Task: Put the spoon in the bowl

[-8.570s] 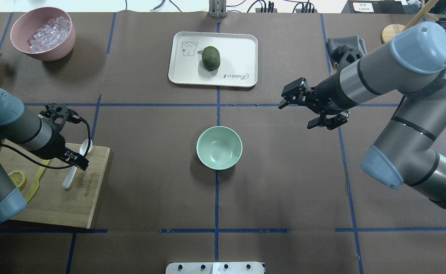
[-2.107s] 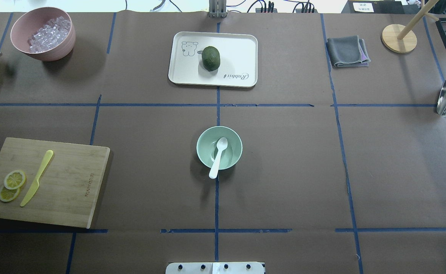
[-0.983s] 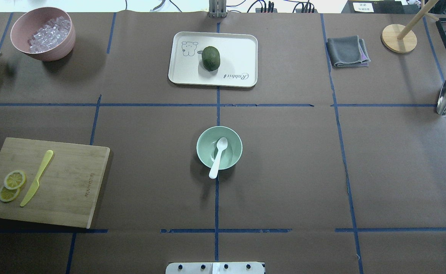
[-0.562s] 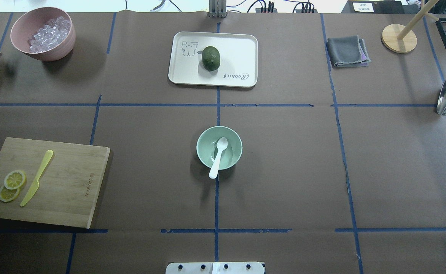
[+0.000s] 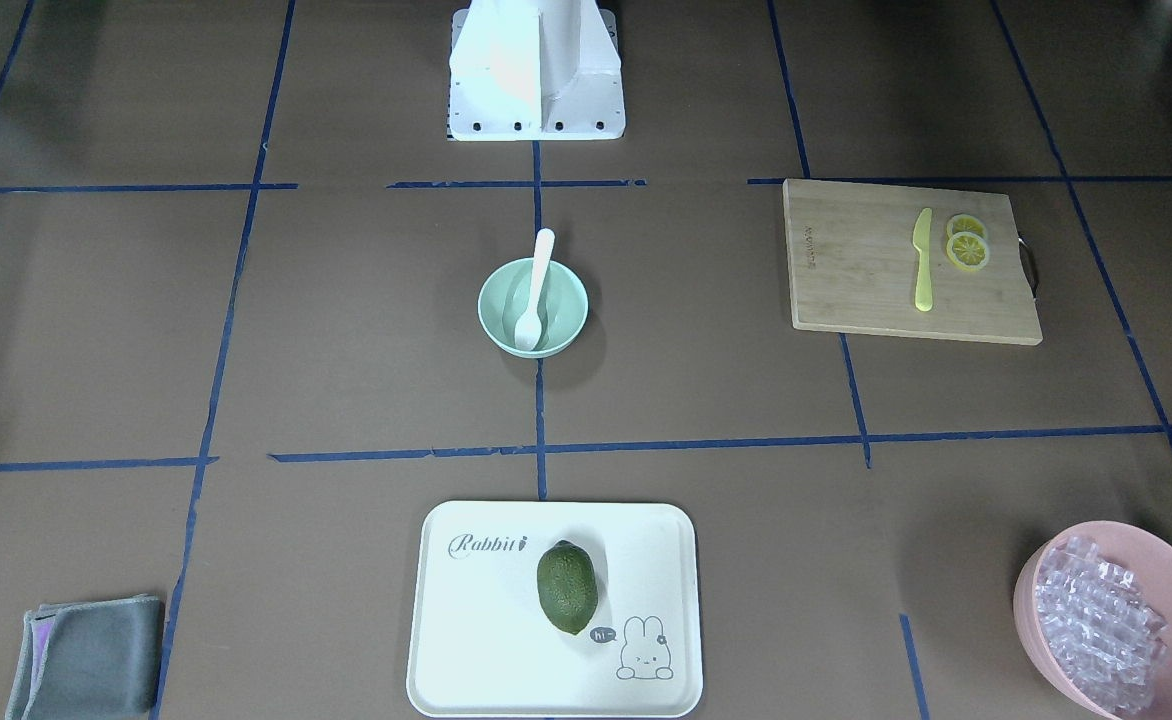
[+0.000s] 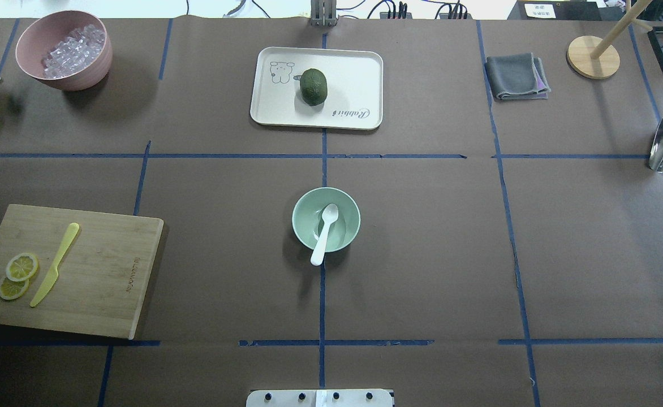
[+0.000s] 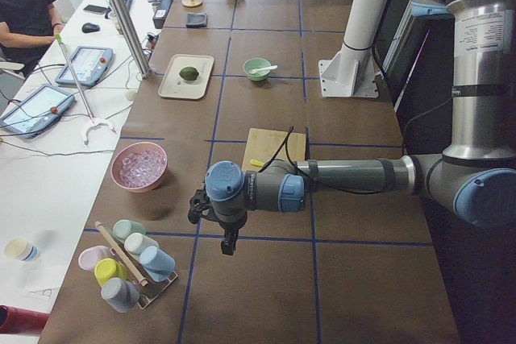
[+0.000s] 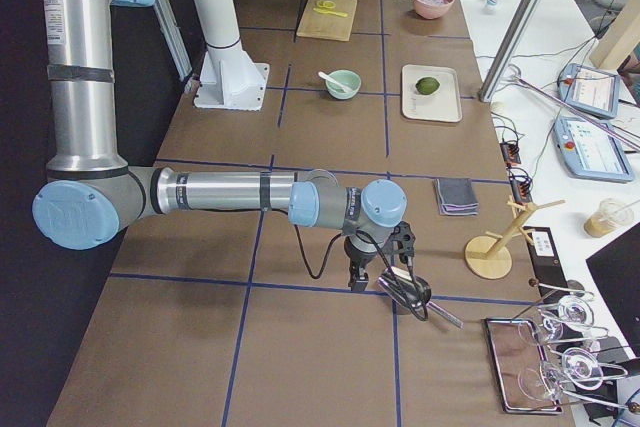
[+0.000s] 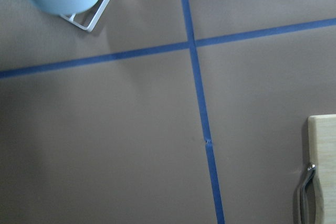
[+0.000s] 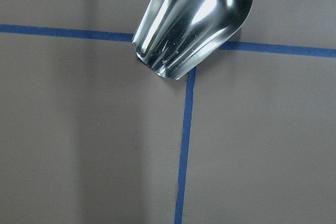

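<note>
The white spoon (image 6: 324, 232) lies in the pale mint-green bowl (image 6: 299, 221) at the table's middle, scoop inside and handle over the near rim. Both show in the front view, the spoon (image 5: 535, 288) in the bowl (image 5: 566, 303). No gripper touches them. My left gripper (image 7: 228, 242) shows only in the exterior left view, far off at the table's left end; it is open. My right gripper (image 8: 357, 279) shows only in the exterior right view, at the right end beside a metal scoop (image 8: 405, 291); it is open.
A cutting board (image 6: 99, 271) with a yellow knife (image 6: 54, 264) and lemon slices (image 6: 17, 275) lies at left. A pink bowl (image 6: 82, 76) of clear cubes, a white tray (image 6: 354, 73) with a green fruit (image 6: 313, 86), a grey cloth (image 6: 515, 76) and a wooden stand (image 6: 592, 56) stand at the back.
Since the earliest frame the spoon has gone from the cutting board into the bowl, and both arms have left the overhead view. Over the last two seconds nothing on the table has moved.
</note>
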Robot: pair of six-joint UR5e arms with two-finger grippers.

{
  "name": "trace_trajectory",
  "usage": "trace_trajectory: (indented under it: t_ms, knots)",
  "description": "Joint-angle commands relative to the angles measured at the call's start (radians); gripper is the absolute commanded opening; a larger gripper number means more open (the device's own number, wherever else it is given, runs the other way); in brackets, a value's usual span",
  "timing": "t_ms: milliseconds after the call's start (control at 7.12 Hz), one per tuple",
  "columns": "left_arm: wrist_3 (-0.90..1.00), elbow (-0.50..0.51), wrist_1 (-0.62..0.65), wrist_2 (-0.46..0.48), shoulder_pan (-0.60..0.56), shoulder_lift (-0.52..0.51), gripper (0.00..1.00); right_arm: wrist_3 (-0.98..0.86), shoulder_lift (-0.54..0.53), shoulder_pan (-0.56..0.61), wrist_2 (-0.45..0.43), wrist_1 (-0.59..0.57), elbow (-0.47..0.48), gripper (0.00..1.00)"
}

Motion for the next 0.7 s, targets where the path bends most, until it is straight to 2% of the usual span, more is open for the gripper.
trace_trajectory:
  t_ms: [0, 562]
  knots:
    - [0.004, -0.018, 0.137, 0.003, 0.002, -0.008, 1.0, -0.001, -0.003, 0.0, 0.001, 0.0, -0.002, 1.0]
    - [0.007, -0.019, 0.124, 0.003, 0.002, -0.011, 1.0, 0.0, 0.003, 0.0, 0.021, 0.0, -0.001, 0.99]
